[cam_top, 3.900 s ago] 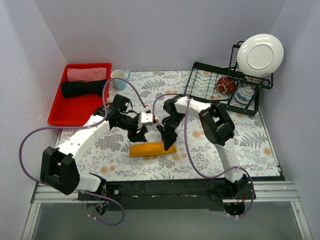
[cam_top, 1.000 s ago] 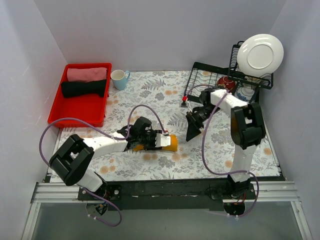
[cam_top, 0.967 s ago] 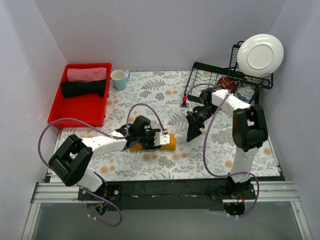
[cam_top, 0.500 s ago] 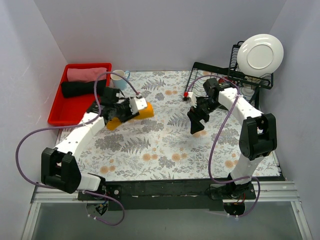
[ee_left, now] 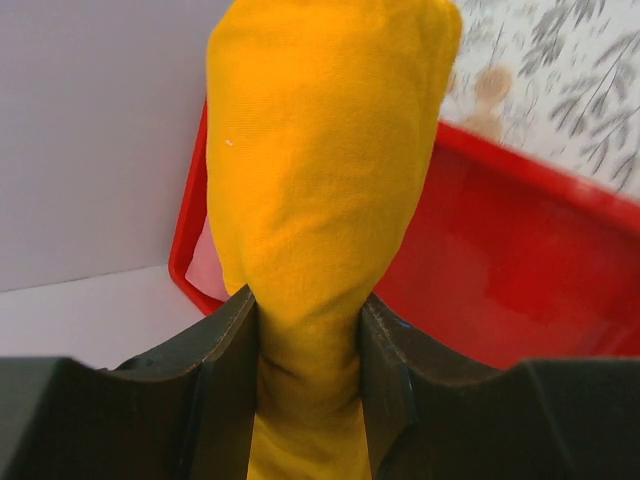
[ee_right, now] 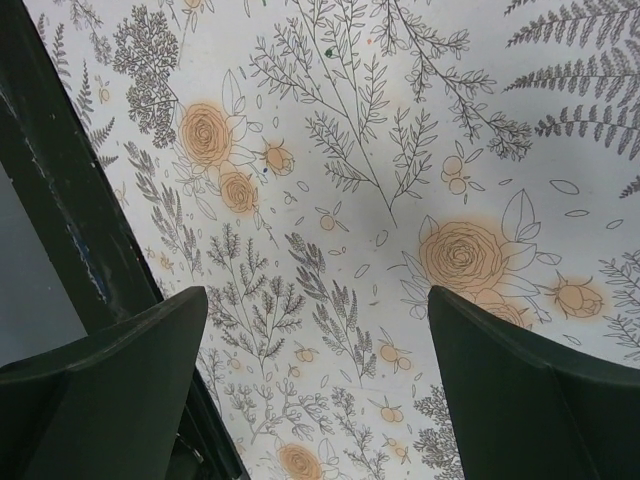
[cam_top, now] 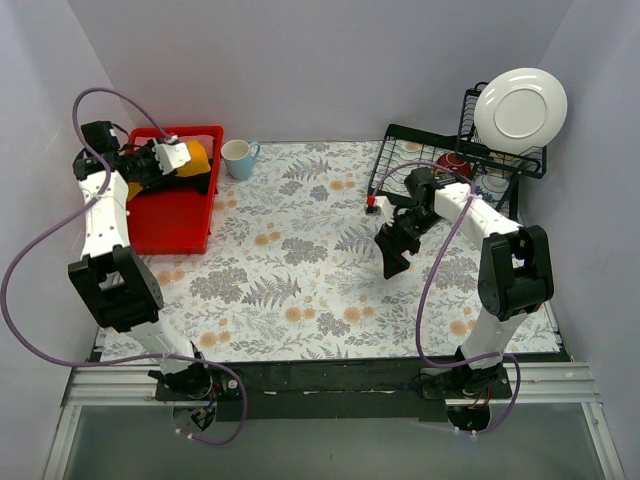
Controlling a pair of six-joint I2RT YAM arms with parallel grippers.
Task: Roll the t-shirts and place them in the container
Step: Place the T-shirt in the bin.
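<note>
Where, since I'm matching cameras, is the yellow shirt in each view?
Top external: upper left, shirt over the red tray.
Left wrist: centre, gripped between the jaws, tray behind.
Right wrist: not in it.
Shared landmark: the floral tablecloth, in all three.

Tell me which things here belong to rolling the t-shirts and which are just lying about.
Job: rolled orange-yellow cloth t-shirt, clamped in the left end effector; red plastic tray under it.
Lying about: light blue ceramic mug, black wire dish rack, round white plate, red bowl.
</note>
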